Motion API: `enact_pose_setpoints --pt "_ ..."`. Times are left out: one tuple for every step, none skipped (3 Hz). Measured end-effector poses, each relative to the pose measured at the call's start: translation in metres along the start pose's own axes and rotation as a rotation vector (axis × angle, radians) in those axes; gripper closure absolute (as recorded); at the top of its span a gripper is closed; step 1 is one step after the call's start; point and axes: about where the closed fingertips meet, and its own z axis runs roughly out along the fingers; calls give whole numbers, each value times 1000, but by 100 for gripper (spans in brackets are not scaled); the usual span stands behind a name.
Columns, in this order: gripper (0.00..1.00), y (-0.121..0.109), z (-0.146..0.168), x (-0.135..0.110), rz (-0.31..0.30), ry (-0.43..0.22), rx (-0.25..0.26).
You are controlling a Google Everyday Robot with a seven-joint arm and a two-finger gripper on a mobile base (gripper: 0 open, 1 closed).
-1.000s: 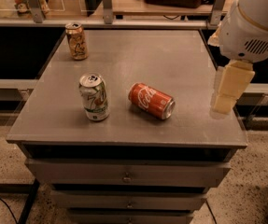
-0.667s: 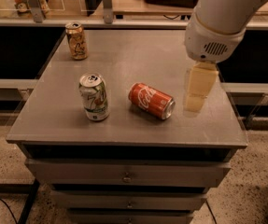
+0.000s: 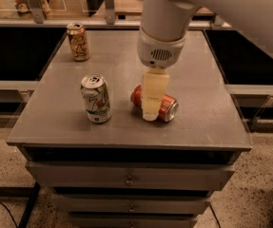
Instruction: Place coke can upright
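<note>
Grey counter point(image 3: 212, 122), toward its front edge: my claw point(image 3: 150, 112) covers the middle of the toppled coke can point(image 3: 166, 109), axis roughly along that edge; claw's spread I cannot tell.

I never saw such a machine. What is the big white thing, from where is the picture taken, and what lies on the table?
The white thing is a robot arm. Its cream pincer hangs low, right at the red coke can, which lies on its side. One camera looks down on the grey table from above its front. A white-and-green can stands left of the coke can, a gold can in the far left corner. Whether the pincer holds anything, I cannot tell.
</note>
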Motion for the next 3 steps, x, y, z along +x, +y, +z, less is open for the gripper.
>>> enact_pose_setpoints --pt "0 -11 22 -19 42 7 -43" --pt "0 -24 47 -21 143 40 -67" --pt "0 -38 56 -15 245 86 -35"
